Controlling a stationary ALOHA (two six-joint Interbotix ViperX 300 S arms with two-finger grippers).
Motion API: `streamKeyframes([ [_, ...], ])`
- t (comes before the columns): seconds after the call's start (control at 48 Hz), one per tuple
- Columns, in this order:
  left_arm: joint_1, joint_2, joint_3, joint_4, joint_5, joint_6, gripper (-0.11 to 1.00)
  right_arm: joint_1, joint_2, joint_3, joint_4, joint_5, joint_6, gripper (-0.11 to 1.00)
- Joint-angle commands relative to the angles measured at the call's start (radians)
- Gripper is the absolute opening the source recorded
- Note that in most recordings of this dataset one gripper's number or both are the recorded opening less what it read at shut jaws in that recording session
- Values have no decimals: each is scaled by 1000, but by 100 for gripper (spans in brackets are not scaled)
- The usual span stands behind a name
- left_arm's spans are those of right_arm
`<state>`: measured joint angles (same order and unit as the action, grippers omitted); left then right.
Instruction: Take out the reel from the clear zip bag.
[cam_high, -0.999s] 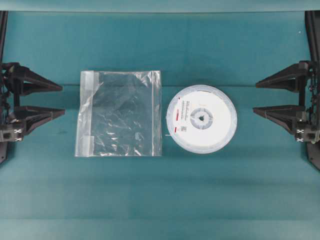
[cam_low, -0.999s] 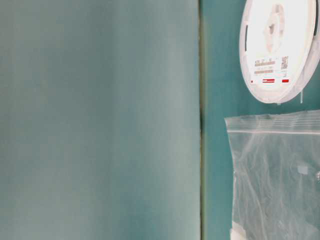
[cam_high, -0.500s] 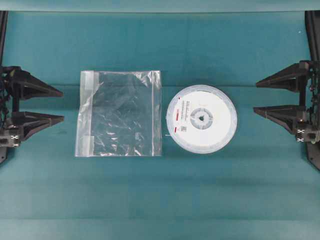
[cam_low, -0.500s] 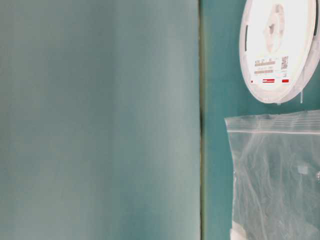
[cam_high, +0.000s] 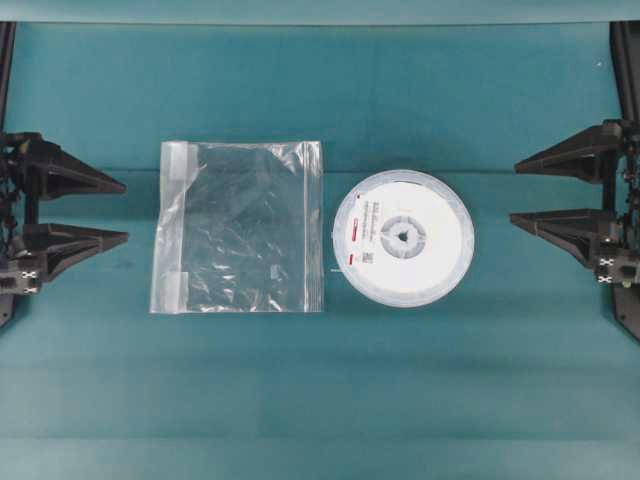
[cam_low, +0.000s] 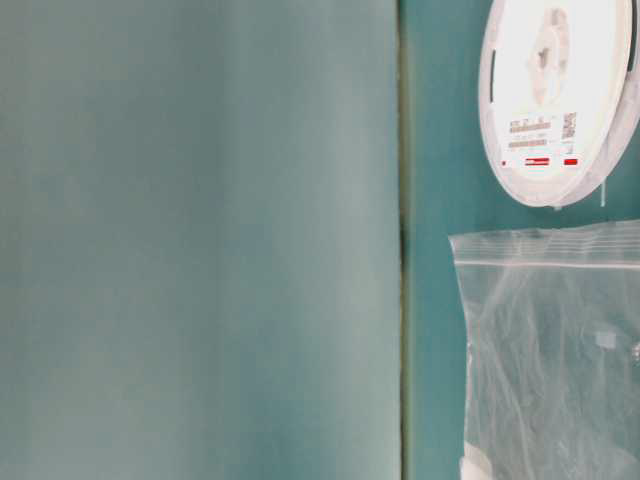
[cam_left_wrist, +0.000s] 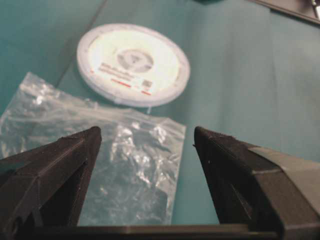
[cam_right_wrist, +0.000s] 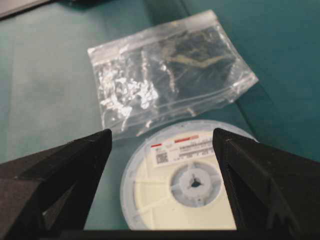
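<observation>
I find nothing changed: the flat white plastic reel (cam_high: 404, 238) lies outside, just beside the crinkled clear zip bag (cam_high: 240, 228), both grippers (cam_high: 125, 210) (cam_high: 513, 192) empty, spread wide.

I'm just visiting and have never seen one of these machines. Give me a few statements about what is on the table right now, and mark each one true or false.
1. The reel is inside the clear zip bag. False: it lies on the teal table beside the bag, with a small gap between them.
2. Both grippers are open and hold nothing. True: the left gripper and the right gripper sit at opposite edges, jaws spread.
3. The bag lies flat on the table. True.
4. The left gripper is pinching the bag's edge. False: it is clear of the bag.
5. The reel stands on its rim. False: it lies flat, label side up.
</observation>
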<state>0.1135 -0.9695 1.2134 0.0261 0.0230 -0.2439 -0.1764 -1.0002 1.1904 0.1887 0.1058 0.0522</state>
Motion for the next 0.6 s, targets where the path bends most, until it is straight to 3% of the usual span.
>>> streamKeyframes([
  [0.0, -3, 3, -23, 3, -3, 9, 92, 2, 3, -14, -2, -5, -9, 95],
  [0.583, -3, 3, -23, 3, 18, 11, 92, 2, 3, -9, -2, -3, -6, 95],
])
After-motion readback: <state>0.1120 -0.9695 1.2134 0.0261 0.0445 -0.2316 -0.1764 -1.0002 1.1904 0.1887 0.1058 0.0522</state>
